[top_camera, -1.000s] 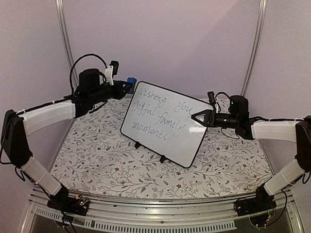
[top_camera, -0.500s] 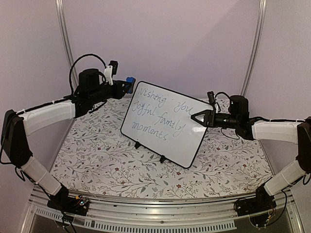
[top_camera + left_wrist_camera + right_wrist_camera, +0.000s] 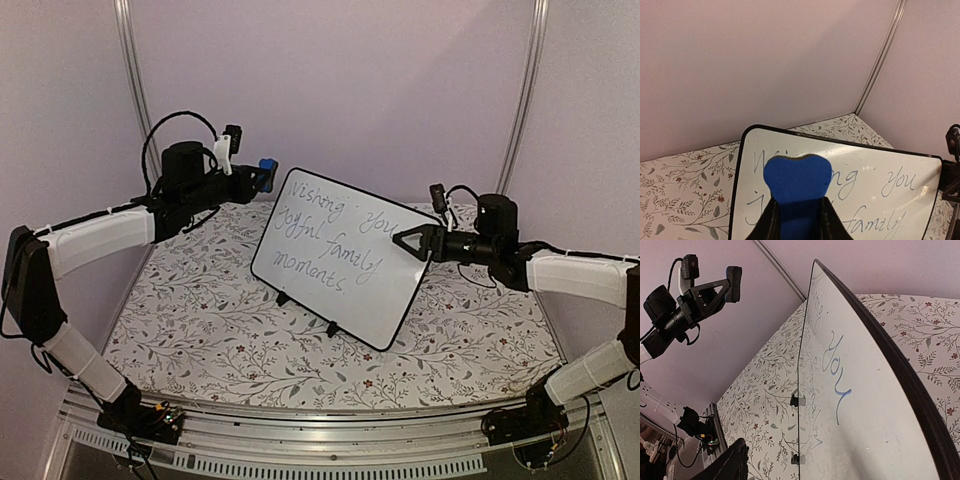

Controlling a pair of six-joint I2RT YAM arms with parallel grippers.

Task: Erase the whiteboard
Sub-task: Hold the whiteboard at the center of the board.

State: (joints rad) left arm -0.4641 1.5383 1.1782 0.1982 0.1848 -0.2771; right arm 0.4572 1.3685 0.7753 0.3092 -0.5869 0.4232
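The whiteboard stands on its 2 small black feet near the middle of the floral worktop, leaning back, with its right end nearer than its left. Its face carries 3 lines of grey handwriting ("Wishing you joyful family moments"). Every word reads clean and unsmeared, so as far as the views show, none of the erasing is done.

The left tool is clamped on a blue eraser, whose rounded end pokes out past the 2 black fingers. It hovers just beside the board's far left corner, level with the top edge. In the left wrist view the eraser overlaps the first word, but the top view shows a gap, so I judge it is clear of the surface and not pressing.

The right tool is at the board's right edge, near the top corner. Its wrist view looks along the written face at a grazing angle, with 1 finger in the lower left corner. The other finger is out of frame, so I cannot tell whether this tool is apart, together or gripping the frame. It looks placed to steady the board.

The whole job is left: bring the eraser onto the top line and wipe across all 3 lines while the board is kept from tipping
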